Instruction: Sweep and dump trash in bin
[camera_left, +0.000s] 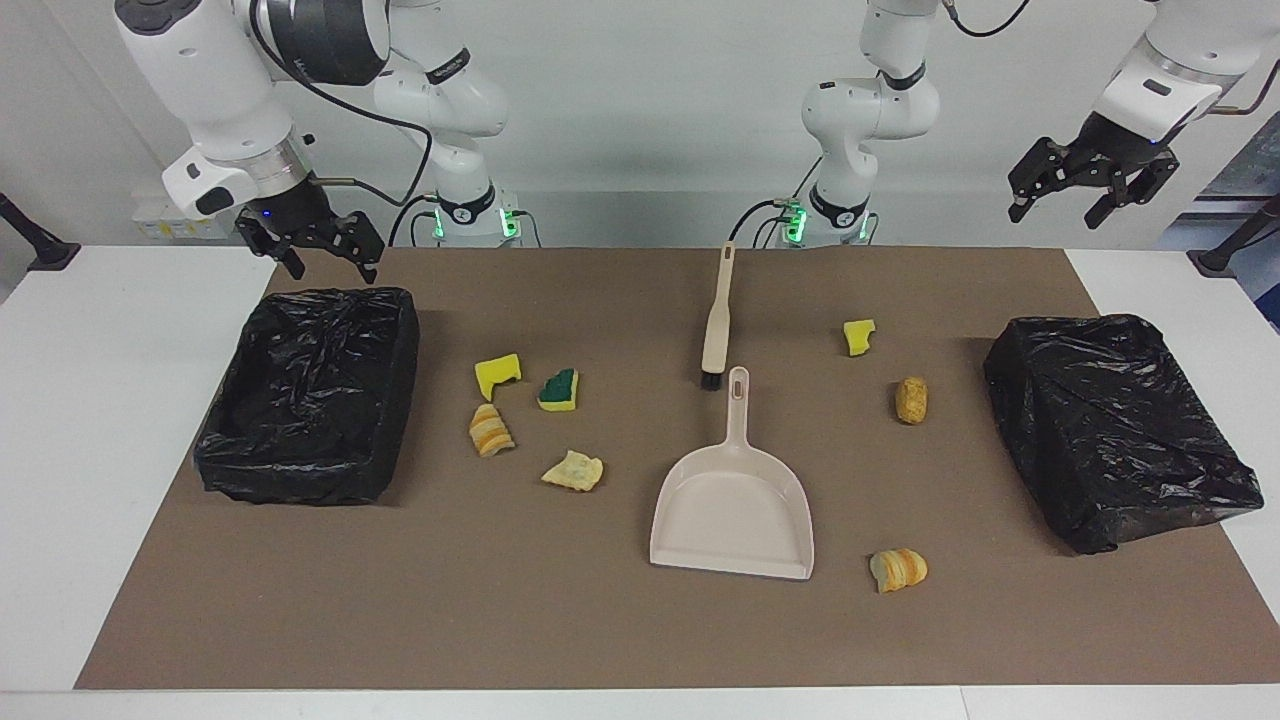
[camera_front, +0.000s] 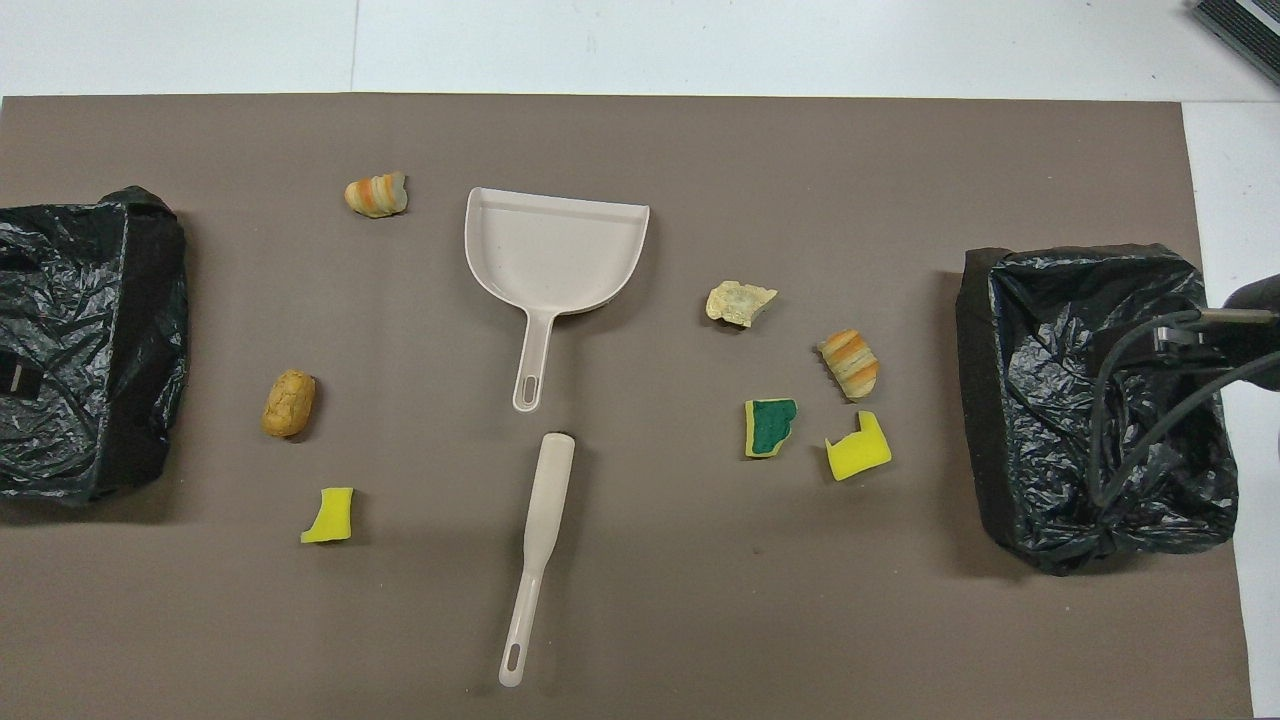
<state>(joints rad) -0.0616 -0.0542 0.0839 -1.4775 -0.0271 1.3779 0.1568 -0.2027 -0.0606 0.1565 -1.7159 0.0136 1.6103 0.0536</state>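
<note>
Seven scraps of trash (camera_left: 559, 391) lie scattered on the brown mat (camera_left: 500, 600) around the dustpan (camera_left: 733, 505) and brush (camera_left: 716, 320). A black-lined bin (camera_left: 310, 395) sits at each end. The right gripper (camera_left: 320, 247) hangs open over one bin's edge; the left gripper (camera_left: 1085, 185) hangs open, raised high.

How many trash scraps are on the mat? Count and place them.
7. Toward the right arm's end: yellow sponge chunk, green-topped sponge, striped piece, pale piece. Toward the left arm's end: yellow chunk, tan piece, striped piece beside the dustpan. None looks hidden.
</note>
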